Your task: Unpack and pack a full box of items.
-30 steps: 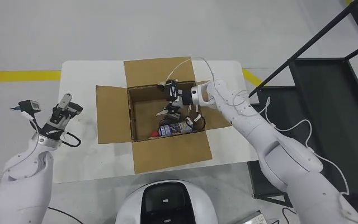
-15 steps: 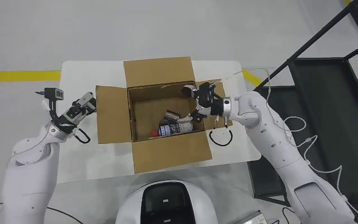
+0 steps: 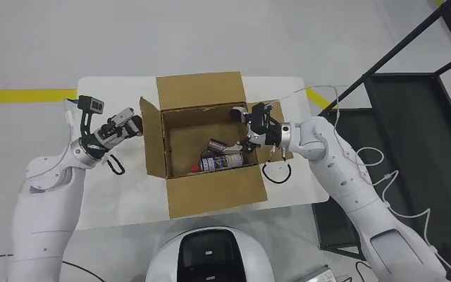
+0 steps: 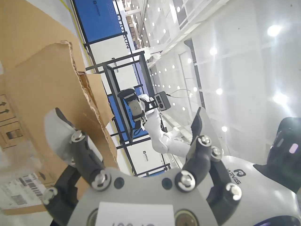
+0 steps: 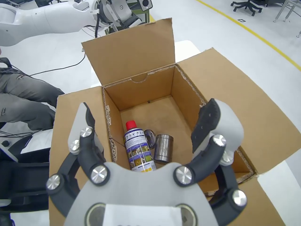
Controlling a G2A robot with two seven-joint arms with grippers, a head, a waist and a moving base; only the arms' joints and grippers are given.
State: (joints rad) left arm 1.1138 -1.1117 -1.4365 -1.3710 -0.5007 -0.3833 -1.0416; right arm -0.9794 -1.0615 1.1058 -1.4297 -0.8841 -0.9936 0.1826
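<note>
Grey floor (image 3: pixel 211 35), white table (image 3: pixel 113 190), cardboard box (image 3: pixel 201 92); left hand (image 3: pixel 132 122), right hand (image 3: pixel 241 128) spread, empty.

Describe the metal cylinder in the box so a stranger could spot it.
On the white table stands an open cardboard box. On its floor lie three things side by side, a spray can, a round metal disc and the metal cylinder. The cylinder is shorter, bare shiny steel, no label or red cap.

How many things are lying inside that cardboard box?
3: a red-capped spray can, a round metal disc and a shiny metal cylinder, side by side on the floor of the brown cardboard box. The right gripper may hide more.
</note>
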